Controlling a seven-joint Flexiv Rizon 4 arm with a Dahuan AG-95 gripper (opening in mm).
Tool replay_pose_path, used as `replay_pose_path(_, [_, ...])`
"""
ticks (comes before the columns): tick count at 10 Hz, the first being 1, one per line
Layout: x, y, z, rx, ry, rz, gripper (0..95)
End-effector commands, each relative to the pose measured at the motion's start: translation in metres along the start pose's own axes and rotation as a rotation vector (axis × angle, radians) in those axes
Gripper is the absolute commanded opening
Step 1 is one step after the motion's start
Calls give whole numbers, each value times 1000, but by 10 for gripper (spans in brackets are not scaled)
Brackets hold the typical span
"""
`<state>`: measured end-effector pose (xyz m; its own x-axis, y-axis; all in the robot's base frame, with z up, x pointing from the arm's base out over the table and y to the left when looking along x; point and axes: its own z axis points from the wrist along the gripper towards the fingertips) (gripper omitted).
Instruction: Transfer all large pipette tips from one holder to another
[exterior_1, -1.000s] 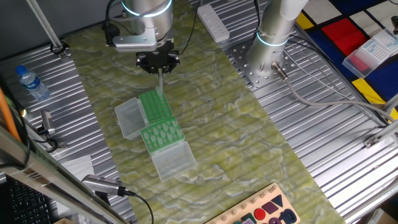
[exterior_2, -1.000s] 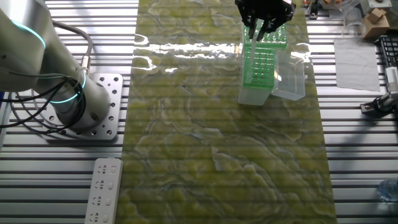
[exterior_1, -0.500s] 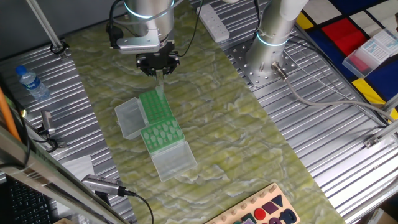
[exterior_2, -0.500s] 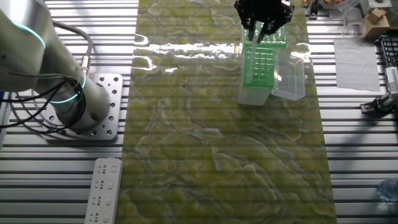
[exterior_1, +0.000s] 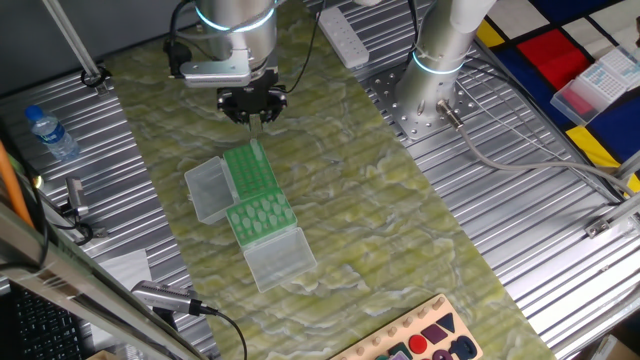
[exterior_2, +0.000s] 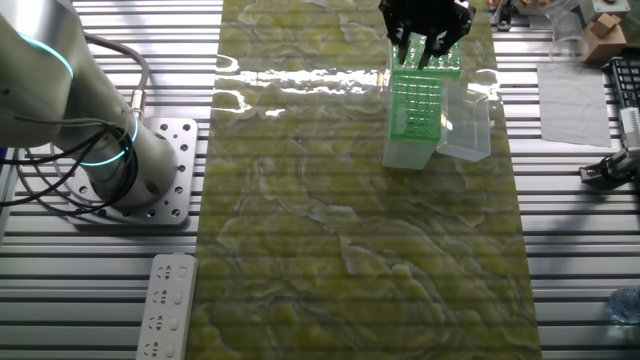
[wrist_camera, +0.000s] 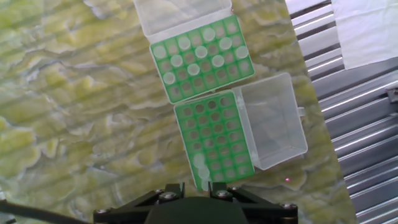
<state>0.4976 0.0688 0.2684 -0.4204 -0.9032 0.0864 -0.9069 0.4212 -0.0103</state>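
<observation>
Two green racks lie end to end on the mat. The farther rack (wrist_camera: 202, 59) (exterior_1: 262, 218) holds several large pipette tips, pale round dots in its upper rows. The nearer rack (wrist_camera: 214, 140) (exterior_1: 250, 172) shows mostly empty holes. My gripper (wrist_camera: 196, 185) (exterior_1: 253, 113) (exterior_2: 424, 42) hangs over the near end of that rack. It is shut on one whitish pipette tip (wrist_camera: 202, 174), which sticks out between the fingers toward the rack's last row. In the fixed views the held tip is barely visible.
Each rack has a clear hinged lid lying open: one beside the nearer rack (wrist_camera: 273, 121) (exterior_1: 208, 188), one beyond the farther rack (wrist_camera: 183, 15) (exterior_1: 275, 258). A water bottle (exterior_1: 48, 133), a power strip (exterior_1: 345, 38) and the arm's base (exterior_1: 440, 60) stand around the mat.
The gripper has stayed above the rack's end and still holds the tip. Less of the tip shows below the fingers than a second ago. The racks have not moved.
</observation>
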Motion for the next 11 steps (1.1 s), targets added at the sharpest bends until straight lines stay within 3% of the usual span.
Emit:
replay_pose_path(1, [-32,6,3,-27,-17,210,190])
replay_pose_path(2, [-47,9,9,-31,-25,273,190])
replay_pose_path(3, [-60,0,16,-41,-32,335,190])
replay_pose_path(4, [-63,-2,17,-49,-30,370,190])
replay_pose_path(6, [-73,-11,21,-76,-47,585,190])
replay_pose_path(7, [-78,-22,22,-76,-42,618,190])
replay_pose_path(9, [-73,-30,22,-73,-35,609,190])
replay_pose_path(10, [-72,-31,21,-80,-18,636,0])
replay_pose_path(11, [-72,-31,21,-91,-8,691,0])
